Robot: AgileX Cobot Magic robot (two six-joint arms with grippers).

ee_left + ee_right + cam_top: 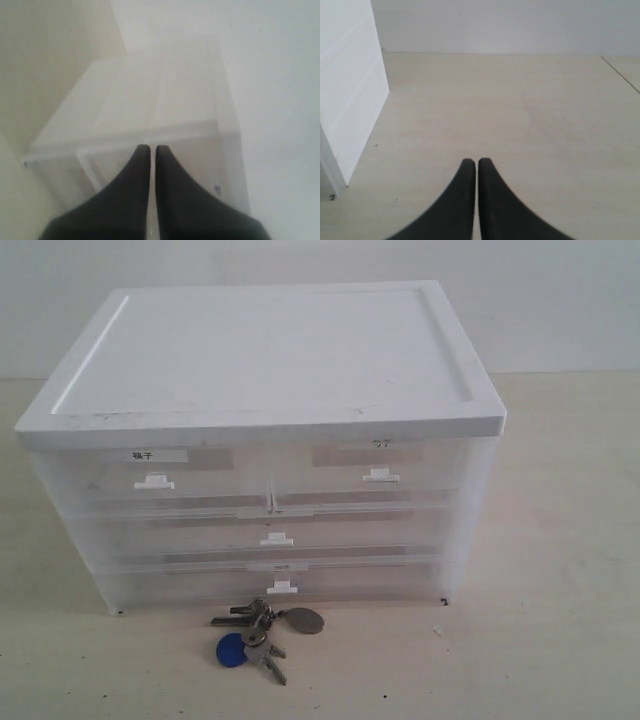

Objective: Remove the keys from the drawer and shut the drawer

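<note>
Silver keys (258, 630) with a blue tag (231, 650) lie on the table (560, 640), just in front of the shut-looking bottom drawer (200, 582) of the cabinet (270, 350). My left gripper (149, 148) looks onto the cabinet and my right gripper (472, 161) sits beside it. Both are clenched and empty, and neither wrist view shows the keys.

Pale wood-grain table (560, 560), matt, lightly speckled. Plain white wall (560, 300) behind it. White plastic cabinet (478, 510) stands on the table; its flat lid (270, 350) shows faint scuff marks near the front edge.
</note>
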